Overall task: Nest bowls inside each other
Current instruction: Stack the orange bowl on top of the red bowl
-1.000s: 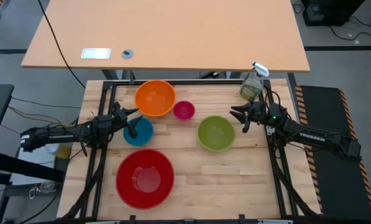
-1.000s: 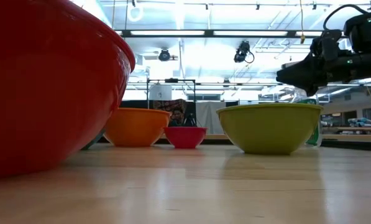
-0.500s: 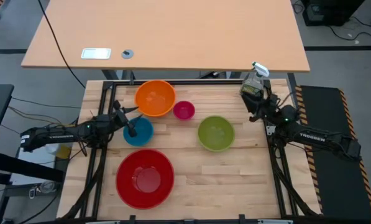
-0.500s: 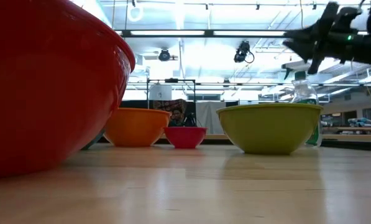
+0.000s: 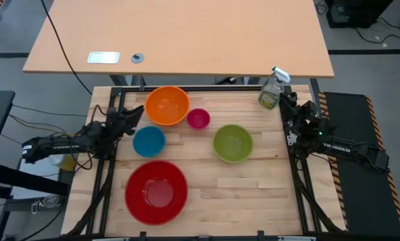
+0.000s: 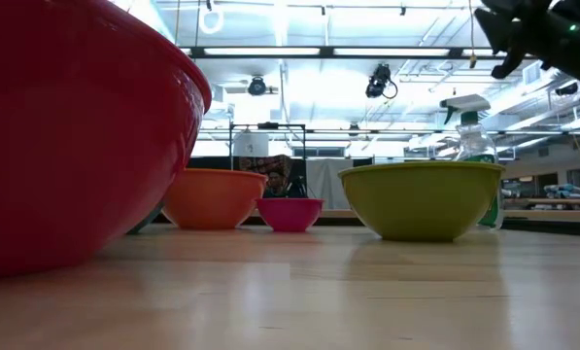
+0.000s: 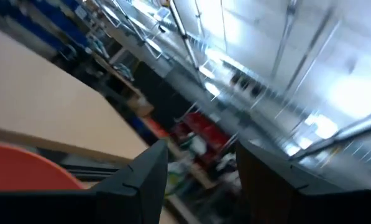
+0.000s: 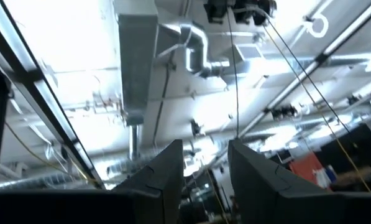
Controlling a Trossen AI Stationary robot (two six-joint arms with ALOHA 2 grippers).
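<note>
Five bowls stand apart, each on its base on the wooden table (image 5: 267, 194): orange (image 5: 167, 105) at the far side, small pink (image 5: 198, 118) beside it, blue (image 5: 149, 141), green (image 5: 233, 143) and the big red one (image 5: 156, 191) nearest. My left gripper (image 5: 131, 116) is open at the table's left edge, tipped upward, beside the orange bowl (image 7: 17, 171) and touching nothing. My right gripper (image 5: 289, 102) is open, raised at the far right and pointing at the ceiling (image 8: 205, 146). In the low view it shows at the top right (image 6: 523, 24).
A clear spray bottle (image 5: 272, 90) stands at the table's far right corner, right beside my right gripper. A larger tan desk (image 5: 186, 33) lies beyond the far edge. Bare wood shows at the near right, beside the red bowl.
My left gripper has lifted out from over the blue bowl, tipped upward and rolled, drawing back toward the table's left edge. My right gripper has risen from beside the green bowl, tipped steeply upward and gone toward the spray bottle. No bowl has moved.
</note>
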